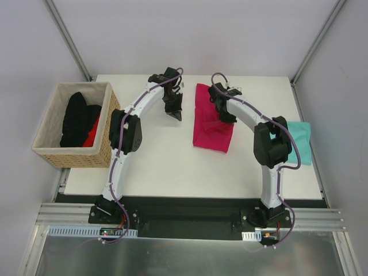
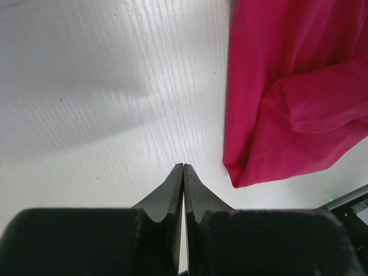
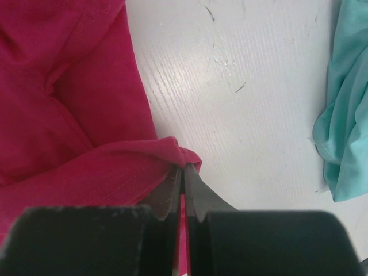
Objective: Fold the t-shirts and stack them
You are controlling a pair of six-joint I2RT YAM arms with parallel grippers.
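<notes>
The magenta-pink t-shirt [image 1: 208, 127] lies partly folded on the white table [image 1: 155, 161], right of centre. My right gripper [image 1: 226, 118] is over its right side, shut on a folded edge of the pink cloth [image 3: 144, 152], which bunches at the tips [image 3: 184, 168]. The teal t-shirt [image 1: 301, 144] lies crumpled at the table's right edge, partly behind my right arm; it also shows at the right of the right wrist view [image 3: 348, 115]. My left gripper [image 1: 177, 115] is shut and holds nothing, over bare table just left of the pink shirt [image 2: 287, 86].
A wicker basket [image 1: 75, 156] stands on the table's left end, holding a black garment [image 1: 77, 118] and something red [image 1: 92, 137]. Grey walls with metal posts close in the back and sides.
</notes>
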